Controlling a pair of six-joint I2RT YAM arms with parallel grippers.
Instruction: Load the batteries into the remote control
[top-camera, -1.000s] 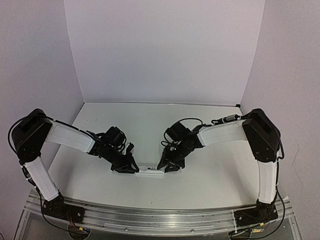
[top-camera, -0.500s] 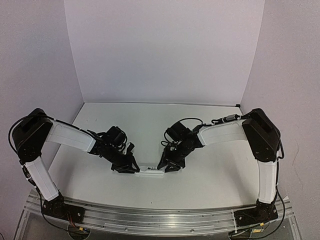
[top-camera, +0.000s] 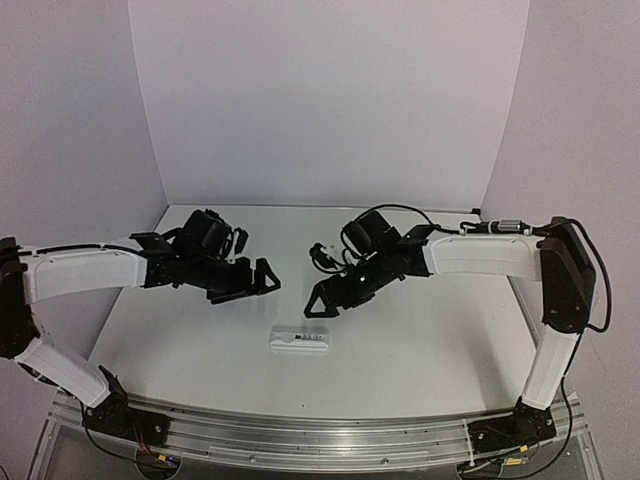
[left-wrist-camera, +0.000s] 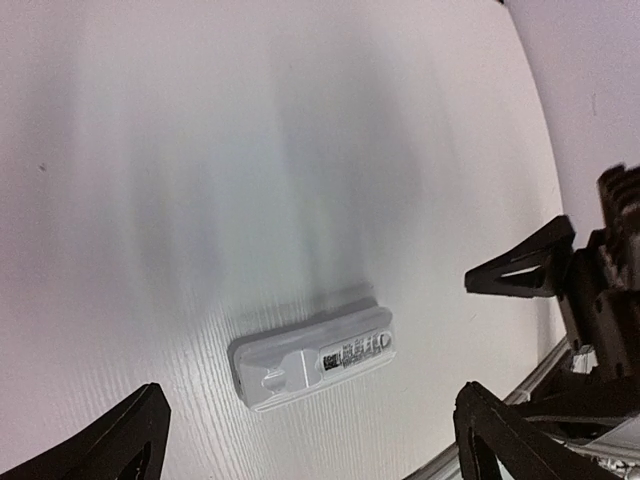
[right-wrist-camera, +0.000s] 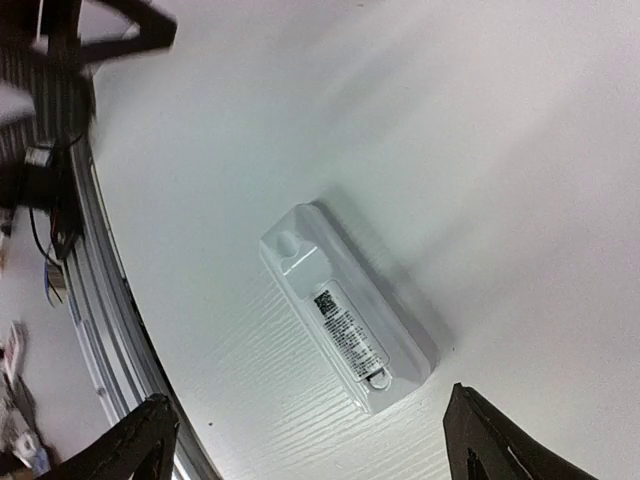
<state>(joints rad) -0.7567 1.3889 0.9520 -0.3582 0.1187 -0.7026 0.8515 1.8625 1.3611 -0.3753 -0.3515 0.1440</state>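
Note:
The white remote control (top-camera: 300, 339) lies flat near the table's front edge, its back up, with a printed label (left-wrist-camera: 352, 353) on it. No batteries show in any view. My left gripper (top-camera: 250, 283) hangs open above and behind the remote's left end, holding nothing. My right gripper (top-camera: 325, 298) hangs open above and behind its right end, also holding nothing. The left wrist view looks down on the remote control (left-wrist-camera: 312, 355) between that gripper's spread fingers, and the right wrist view shows the remote control (right-wrist-camera: 347, 305) the same way.
A metal rail (top-camera: 300, 440) runs along the table's near edge, by the arm bases. Pale walls close in the back and both sides. In the left wrist view the right gripper (left-wrist-camera: 535, 270) shows at the right.
Both grippers were down at the two ends of the remote. They have opened wide, risen and drawn back from it. The remote stays where it lay.

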